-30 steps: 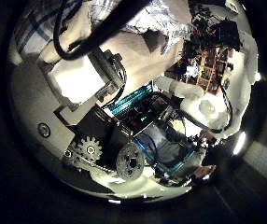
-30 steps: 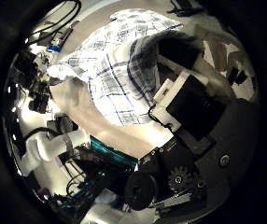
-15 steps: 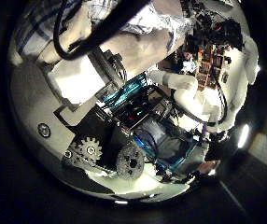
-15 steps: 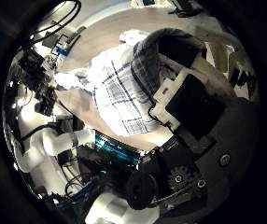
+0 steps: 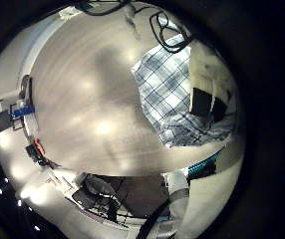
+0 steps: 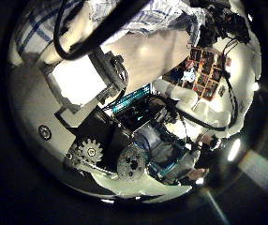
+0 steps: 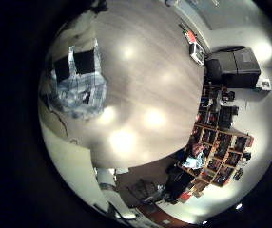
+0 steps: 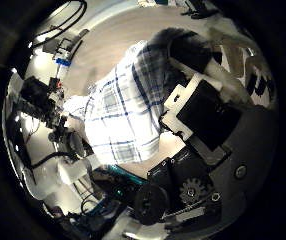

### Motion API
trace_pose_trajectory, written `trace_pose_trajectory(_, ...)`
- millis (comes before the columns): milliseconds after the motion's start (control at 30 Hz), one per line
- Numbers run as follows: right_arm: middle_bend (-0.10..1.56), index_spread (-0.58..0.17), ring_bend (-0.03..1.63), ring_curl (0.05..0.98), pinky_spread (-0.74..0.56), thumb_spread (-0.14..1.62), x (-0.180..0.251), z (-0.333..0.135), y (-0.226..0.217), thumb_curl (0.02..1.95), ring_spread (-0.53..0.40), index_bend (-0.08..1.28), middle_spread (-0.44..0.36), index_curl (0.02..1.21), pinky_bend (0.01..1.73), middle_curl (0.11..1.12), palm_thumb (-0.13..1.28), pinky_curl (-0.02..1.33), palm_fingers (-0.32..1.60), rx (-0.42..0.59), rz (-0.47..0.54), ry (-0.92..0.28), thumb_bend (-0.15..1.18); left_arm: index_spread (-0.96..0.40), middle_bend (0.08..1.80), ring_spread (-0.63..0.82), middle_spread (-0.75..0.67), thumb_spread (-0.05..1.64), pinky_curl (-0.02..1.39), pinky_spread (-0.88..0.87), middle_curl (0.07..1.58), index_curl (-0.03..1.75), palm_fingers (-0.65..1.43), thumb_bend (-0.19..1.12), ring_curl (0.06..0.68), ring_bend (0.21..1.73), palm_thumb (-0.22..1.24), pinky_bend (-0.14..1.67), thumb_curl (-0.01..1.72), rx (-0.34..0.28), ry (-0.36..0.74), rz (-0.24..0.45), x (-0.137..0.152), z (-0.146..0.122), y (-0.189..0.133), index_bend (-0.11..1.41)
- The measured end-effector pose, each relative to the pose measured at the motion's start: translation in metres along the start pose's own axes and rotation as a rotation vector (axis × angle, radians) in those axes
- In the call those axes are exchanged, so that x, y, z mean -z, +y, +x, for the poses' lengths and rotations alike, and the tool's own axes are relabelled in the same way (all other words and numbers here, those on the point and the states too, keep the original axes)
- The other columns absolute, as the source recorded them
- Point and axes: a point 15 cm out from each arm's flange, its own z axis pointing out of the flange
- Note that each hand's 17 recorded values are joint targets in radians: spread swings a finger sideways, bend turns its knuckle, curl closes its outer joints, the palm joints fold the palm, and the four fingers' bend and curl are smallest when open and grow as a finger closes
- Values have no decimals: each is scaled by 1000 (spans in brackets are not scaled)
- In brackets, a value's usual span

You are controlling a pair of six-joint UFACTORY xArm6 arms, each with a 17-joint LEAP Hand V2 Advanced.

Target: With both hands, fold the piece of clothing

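Note:
The piece of clothing is a checked garment. In the left little finger side palm view it (image 5: 167,90) lies partly bunched on the table, with my left hand's fingers (image 5: 208,102) on its edge. In the left thumb side palm view the cloth (image 6: 157,11) sits at the tips of my curled left hand (image 6: 82,82). In the right thumb side palm view the garment (image 8: 128,105) fills much of the picture, draped against my right hand (image 8: 198,112). The right little finger side palm view shows the cloth (image 7: 82,90) under the right hand's fingers (image 7: 74,65).
The wooden table top (image 5: 88,105) stretches wide beside the garment, and it also shows in the right little finger side palm view (image 7: 150,90). Small items stand at the table's edge (image 5: 23,112). Shelves (image 7: 217,142) and a dark box (image 7: 233,66) stand beyond the table.
In the right thumb side view the checked cloth has come closer to the palm and covers more of the picture. The left thumb side view has shifted a little; the cloth stays at the fingertips.

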Motion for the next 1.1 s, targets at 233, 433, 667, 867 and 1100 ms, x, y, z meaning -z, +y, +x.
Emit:
trace_pose_trajectory(233,1205,-289,1373,726,-228,1138,-47,-25,-81,670,-218,1033,-186,949,1342,908,786,724,1037,20,-35,-26,-52,-739,1012,-459,-524,1111,847,-731,903,1352,1072,-23,519,1267,653,751,484,46,46,-62,-23,-27,-23,339)
trace_pose_trajectory(433,1133,-324,1353,708,-265,1250,-79,-38,-128,576,-228,836,-189,894,1295,854,721,716,970,-10,28,-27,-17,-738,1014,-467,-519,1125,856,-728,903,1337,992,-22,516,1232,633,670,464,88,82,-109,-38,-52,-47,337)
trace_pose_trajectory(667,810,-412,1365,650,-450,1311,-55,-10,-153,475,-273,258,-232,709,1324,740,625,658,423,-68,163,-24,-23,-644,669,-376,-382,1170,919,-578,843,1239,224,-26,513,1088,533,515,420,132,139,-160,-38,-70,-54,290)
trace_pose_trajectory(867,659,-475,1257,569,-457,1340,24,35,-139,425,-287,181,-242,585,1288,671,612,587,426,-133,283,-22,-11,-424,351,-94,-47,1191,884,-218,659,1096,7,-23,431,943,478,362,391,156,192,-5,-7,-69,-63,220)
trace_pose_trajectory(1100,599,-493,1193,525,-446,1346,89,59,-92,383,-302,190,-256,538,1224,637,590,532,485,-135,360,-2,-14,-170,242,161,184,1201,772,183,536,899,12,-19,359,805,461,286,374,182,189,192,57,-51,-40,167)
